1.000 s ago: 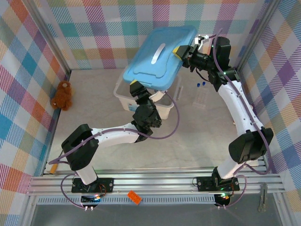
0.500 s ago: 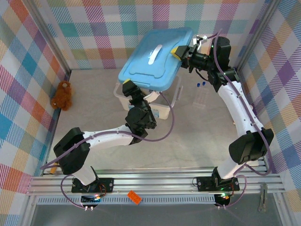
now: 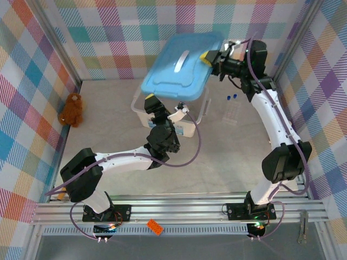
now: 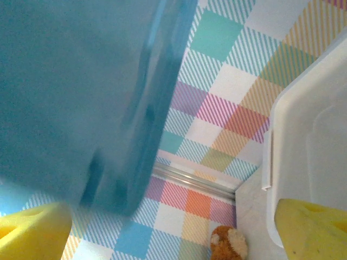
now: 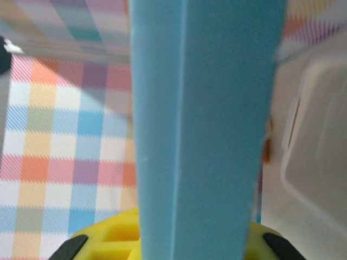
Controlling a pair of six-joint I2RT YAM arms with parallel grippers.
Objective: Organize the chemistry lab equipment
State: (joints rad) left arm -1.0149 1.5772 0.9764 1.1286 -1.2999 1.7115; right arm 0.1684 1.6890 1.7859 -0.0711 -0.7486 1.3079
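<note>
My right gripper (image 3: 210, 57) is shut on the edge of a blue bin lid (image 3: 181, 64) and holds it tilted above the clear plastic bin (image 3: 142, 111). In the right wrist view the lid (image 5: 206, 124) runs up between my yellow fingers (image 5: 108, 241). My left gripper (image 3: 164, 106) hangs open over the bin's near side, under the lid. Its wrist view has the lid (image 4: 81, 97) at upper left and the bin wall (image 4: 303, 141) at right, with nothing between the fingertips (image 4: 32, 230). Thin clear test tubes with blue caps (image 3: 232, 98) lie on the table right of the bin.
A brown plush toy (image 3: 71, 110) sits against the left wall, also low in the left wrist view (image 4: 229, 244). A clear flat piece (image 3: 232, 114) lies near the tubes. Plaid walls close in the table on three sides. An orange block (image 3: 155, 226) lies below the front rail.
My left gripper has opened wide and shifted a little toward the front at the lid's near edge. The right gripper has tipped the lid's near edge up and moved it slightly back.
</note>
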